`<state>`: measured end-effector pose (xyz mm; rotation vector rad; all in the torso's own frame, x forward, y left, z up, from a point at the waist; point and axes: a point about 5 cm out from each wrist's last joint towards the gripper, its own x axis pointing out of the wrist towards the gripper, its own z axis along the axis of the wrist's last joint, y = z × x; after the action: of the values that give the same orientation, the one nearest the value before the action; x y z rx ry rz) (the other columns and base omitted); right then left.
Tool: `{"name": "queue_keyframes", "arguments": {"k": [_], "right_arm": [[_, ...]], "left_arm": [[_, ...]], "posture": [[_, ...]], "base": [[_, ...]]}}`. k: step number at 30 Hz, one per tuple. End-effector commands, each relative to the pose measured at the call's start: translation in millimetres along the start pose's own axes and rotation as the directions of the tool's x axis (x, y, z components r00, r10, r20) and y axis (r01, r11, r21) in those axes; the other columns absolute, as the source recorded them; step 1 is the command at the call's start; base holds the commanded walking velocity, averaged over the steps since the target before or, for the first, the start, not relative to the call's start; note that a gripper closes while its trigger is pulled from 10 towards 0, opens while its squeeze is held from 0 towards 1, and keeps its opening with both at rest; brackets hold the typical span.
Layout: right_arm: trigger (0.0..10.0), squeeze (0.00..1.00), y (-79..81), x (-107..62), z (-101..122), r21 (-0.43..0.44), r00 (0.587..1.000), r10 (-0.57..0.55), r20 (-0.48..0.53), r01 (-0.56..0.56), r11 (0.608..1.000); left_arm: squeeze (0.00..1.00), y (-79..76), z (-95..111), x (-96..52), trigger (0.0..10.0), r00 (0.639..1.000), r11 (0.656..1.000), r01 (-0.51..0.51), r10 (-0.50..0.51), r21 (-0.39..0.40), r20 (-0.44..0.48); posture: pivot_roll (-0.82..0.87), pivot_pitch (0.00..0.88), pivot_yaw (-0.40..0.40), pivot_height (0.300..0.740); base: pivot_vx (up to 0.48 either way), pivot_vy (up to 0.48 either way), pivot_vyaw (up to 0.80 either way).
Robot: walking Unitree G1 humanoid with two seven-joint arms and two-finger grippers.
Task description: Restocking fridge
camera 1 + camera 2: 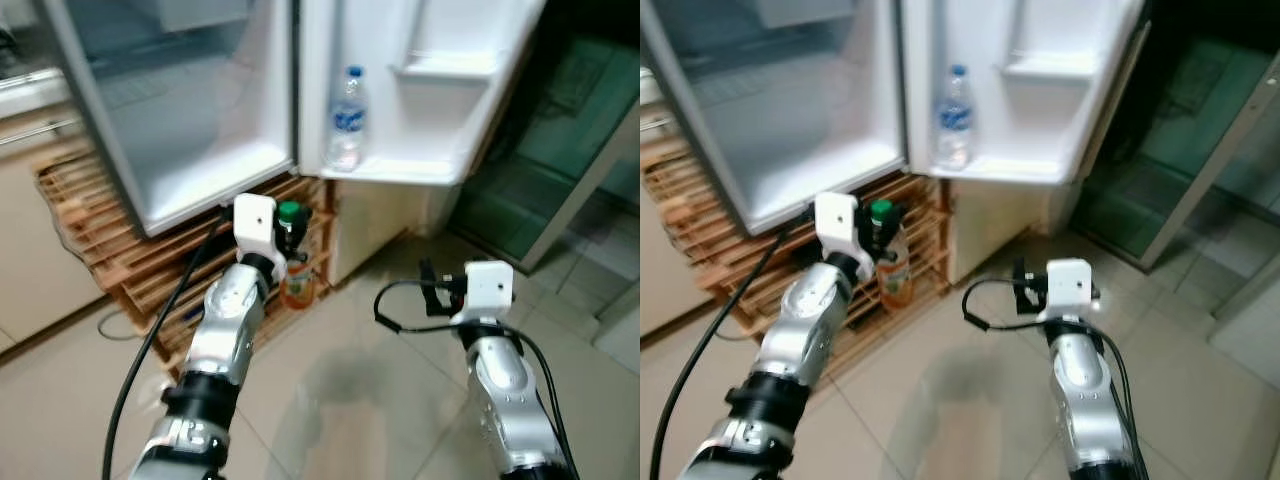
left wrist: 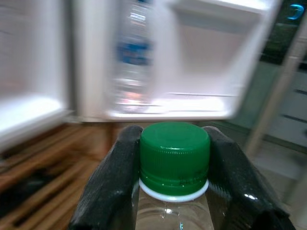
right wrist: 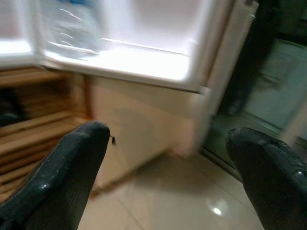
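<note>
One green-capped bottle (image 2: 174, 163) with orange liquid is clamped at its neck between the two fingers of the left gripper (image 1: 288, 232), held upright in the air just below the open fridge (image 1: 190, 130) and in front of a wooden slatted rack (image 1: 110, 250). A second bottle, a clear water bottle (image 1: 346, 118) with a blue label, stands alone on the lowest shelf of the fridge door (image 1: 420, 90). The right gripper (image 3: 168, 158) hangs over the pale tiled floor (image 1: 350, 400), fingers spread apart, holding nothing. Dark glass panels (image 1: 560, 130) lie to the right.
</note>
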<state>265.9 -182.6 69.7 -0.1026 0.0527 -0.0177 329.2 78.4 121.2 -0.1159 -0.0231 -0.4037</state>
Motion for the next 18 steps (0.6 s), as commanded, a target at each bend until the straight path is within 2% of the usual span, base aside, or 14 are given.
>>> {"name": "queue_keyframes", "arguments": {"k": [1, 5, 7, 11, 13, 18], "right_arm": [[10.0, 0.00, 1.4, 4.0, 6.9, 0.006, 1.000, 0.001, 0.028, -0.001, 1.000], [10.0, 0.00, 2.0, 3.4, 6.0, 0.008, 1.000, 0.000, 0.024, 0.000, 1.000], [10.0, 0.00, 2.3, 3.2, 5.4, 0.008, 1.000, 0.001, 0.021, -0.001, 1.000], [10.0, 0.00, 2.7, 2.4, 4.2, 0.009, 1.000, 0.004, 0.016, -0.004, 1.000], [10.0, 0.00, 2.3, 2.5, 3.9, 0.009, 1.000, 0.003, 0.016, -0.003, 1.000], [10.0, 0.00, 0.4, 3.0, 2.6, 0.005, 1.000, -0.002, 0.012, 0.001, 1.000]], "left_arm": [[0.00, 1.9, 9.9, 2.4, 10.0, 0.999, 0.999, 0.010, -0.011, 0.034, 0.037], [0.00, 1.3, 9.7, 2.4, 10.0, 0.999, 0.999, 0.020, -0.022, 0.047, 0.037], [0.00, 0.7, 10.5, 2.4, 10.0, 0.999, 0.998, 0.018, -0.021, 0.062, 0.046], [0.00, -5.6, 16.0, 3.0, 10.0, 0.996, 0.985, 0.044, -0.056, 0.165, 0.067], [0.00, -9.9, 21.8, 3.2, 10.0, 0.992, 0.987, 0.073, -0.087, 0.145, 0.092], [0.00, -21.2, 44.7, 7.4, 10.0, 0.975, 0.985, 0.119, -0.140, 0.121, 0.176]], "posture": [[-0.14, 0.000, 0.003, 0.740], [-0.14, 0.000, 0.006, 0.740], [-0.14, 0.000, 0.006, 0.740], [-0.14, 0.000, 0.007, 0.740], [-0.14, 0.000, 0.007, 0.740], [-0.15, 0.000, 0.006, 0.740]], "base": [[0.322, -0.352, 0.00], [0.326, -0.349, 0.00], [0.240, 0.000, 0.00], [0.000, 0.000, 0.00], [0.146, 0.000, 0.00], [0.480, 0.000, 0.00]]}}
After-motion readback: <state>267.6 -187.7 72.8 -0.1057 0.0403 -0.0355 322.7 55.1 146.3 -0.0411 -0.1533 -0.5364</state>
